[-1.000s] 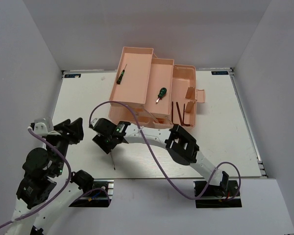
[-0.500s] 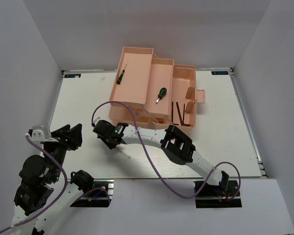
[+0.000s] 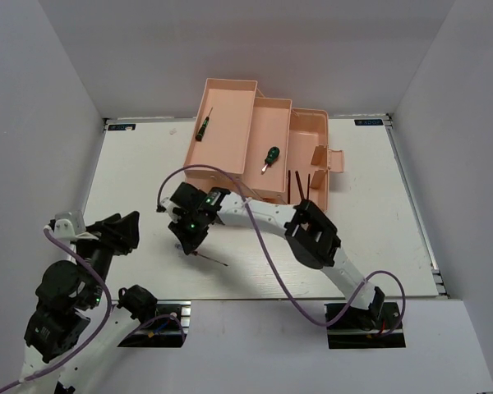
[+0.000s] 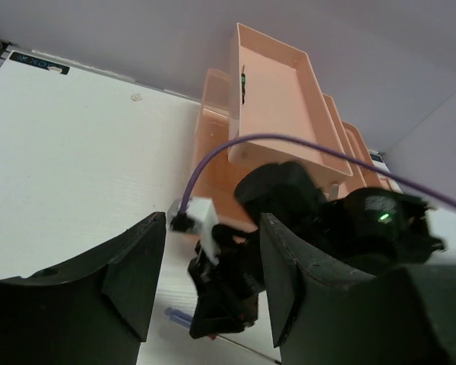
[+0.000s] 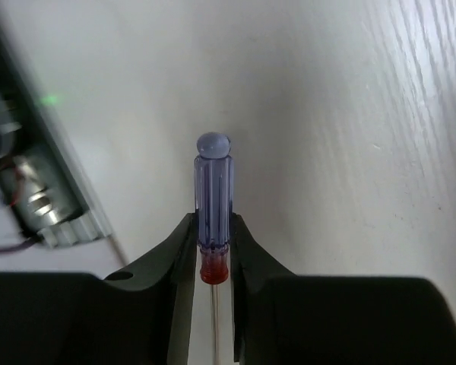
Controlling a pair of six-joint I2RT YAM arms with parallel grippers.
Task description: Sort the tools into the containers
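Pinching the blue-handled screwdriver (image 5: 212, 201), right gripper (image 5: 213, 232); its tip barely discernible; left gripper (image 4: 211, 228) spread

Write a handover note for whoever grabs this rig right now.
Left gripper: jaws open, empty, at the near left, away from the toolbox.
Right gripper: jaws shut on the blue-handled screwdriver, in front of the toolbox. Can't tell if the tip is clear of the table.
Done: slim green-handled screwdriver in the far-left tray, stubby green-handled screwdriver in the middle tray, dark hex keys in the base compartment.
Left: put the blue one in a tray. No other loose tool visible.
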